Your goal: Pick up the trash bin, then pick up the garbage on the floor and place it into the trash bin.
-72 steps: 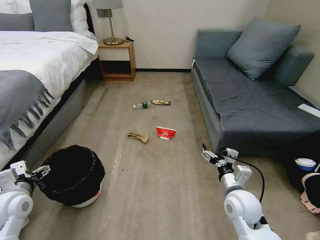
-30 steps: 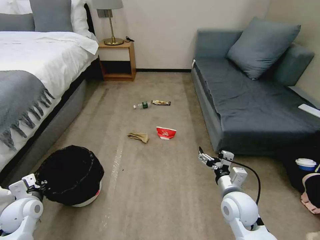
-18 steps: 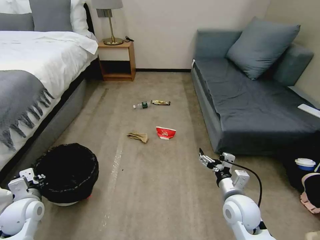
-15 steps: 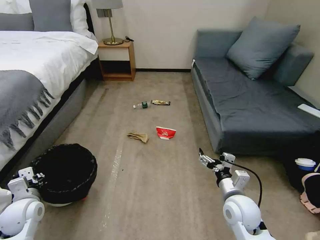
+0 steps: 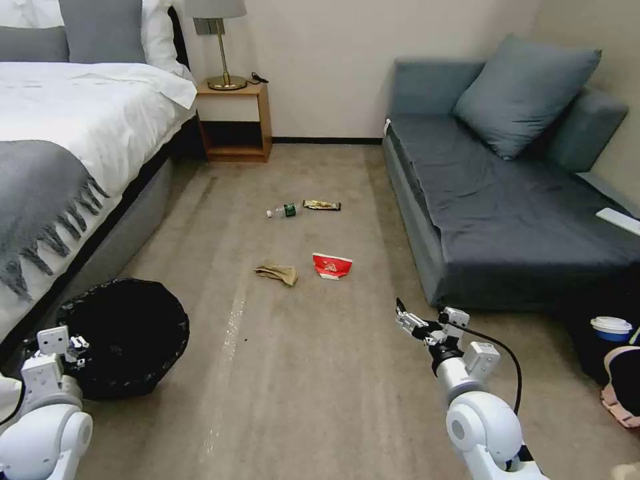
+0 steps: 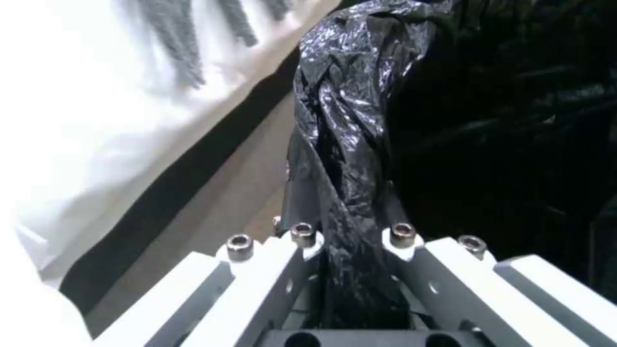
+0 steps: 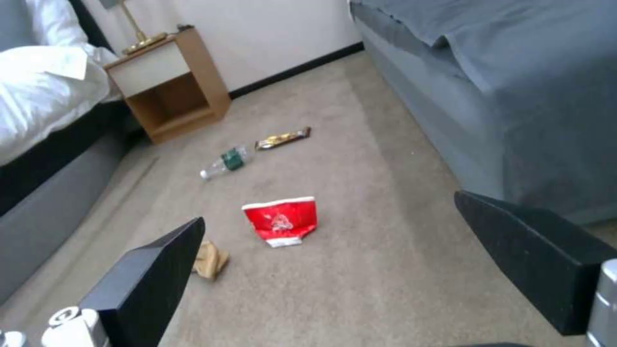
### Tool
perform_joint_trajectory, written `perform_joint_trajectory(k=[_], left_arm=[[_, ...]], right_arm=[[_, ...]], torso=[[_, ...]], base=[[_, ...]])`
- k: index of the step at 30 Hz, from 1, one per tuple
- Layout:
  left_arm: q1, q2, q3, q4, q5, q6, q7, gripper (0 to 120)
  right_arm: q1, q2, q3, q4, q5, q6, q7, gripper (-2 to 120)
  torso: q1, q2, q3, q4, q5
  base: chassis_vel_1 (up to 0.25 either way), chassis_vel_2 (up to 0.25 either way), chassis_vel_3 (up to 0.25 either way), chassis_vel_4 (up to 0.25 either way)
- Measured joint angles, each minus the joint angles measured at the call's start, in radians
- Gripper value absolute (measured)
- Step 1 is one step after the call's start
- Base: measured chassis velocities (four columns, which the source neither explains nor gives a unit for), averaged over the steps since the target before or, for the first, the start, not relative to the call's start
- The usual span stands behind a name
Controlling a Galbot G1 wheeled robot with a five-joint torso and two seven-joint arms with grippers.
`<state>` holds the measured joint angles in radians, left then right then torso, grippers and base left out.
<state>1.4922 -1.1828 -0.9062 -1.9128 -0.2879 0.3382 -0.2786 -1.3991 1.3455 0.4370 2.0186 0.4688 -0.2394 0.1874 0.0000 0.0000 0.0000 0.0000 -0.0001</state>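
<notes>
The trash bin (image 5: 123, 333), draped in a crinkly black bag, hangs tilted at the lower left beside the bed. My left gripper (image 5: 79, 345) is shut on its near rim. In the left wrist view the gripper (image 6: 350, 236) pinches a fold of black bag on the bin (image 6: 489, 120). The garbage lies on the carpet ahead: a red-and-white packet (image 5: 331, 265) (image 7: 281, 219), brown paper (image 5: 277, 273) (image 7: 209, 259), a small bottle (image 5: 283, 211) (image 7: 225, 161) and a gold wrapper (image 5: 322, 205) (image 7: 283, 138). My right gripper (image 5: 402, 316) (image 7: 341, 270) hovers open, short of the packet.
A bed (image 5: 67, 133) runs along the left, and a wooden nightstand (image 5: 235, 120) with a lamp stands at the back. A grey sofa (image 5: 507, 200) fills the right side. A lidded cup (image 5: 611, 327) sits at the far right. Open carpet lies between bed and sofa.
The bin has been drawn left and back with my left gripper and has tipped, so its whitish base has gone from sight. The right arm has barely shifted.
</notes>
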Motion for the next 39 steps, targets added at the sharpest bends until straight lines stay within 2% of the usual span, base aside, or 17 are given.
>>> perform_joint_trajectory(k=[9,39], left_arm=[[0.010,-0.012,0.003,0.000,0.032,-0.013,0.012,3],[-0.007,-0.018,0.006,0.039,0.049,-0.035,0.034,3]], right_arm=[[0.013,0.002,-0.007,-0.020,0.001,0.019,-0.016,100],[0.037,-0.001,-0.022,-0.072,-0.014,0.025,-0.025,100]], torso=[[0.000,0.000,0.000,0.0000,0.0001],[0.000,0.000,0.000,0.0000,0.0002]], base=[[-0.025,0.025,0.033,-0.023],[-0.111,0.109,0.112,-0.112]])
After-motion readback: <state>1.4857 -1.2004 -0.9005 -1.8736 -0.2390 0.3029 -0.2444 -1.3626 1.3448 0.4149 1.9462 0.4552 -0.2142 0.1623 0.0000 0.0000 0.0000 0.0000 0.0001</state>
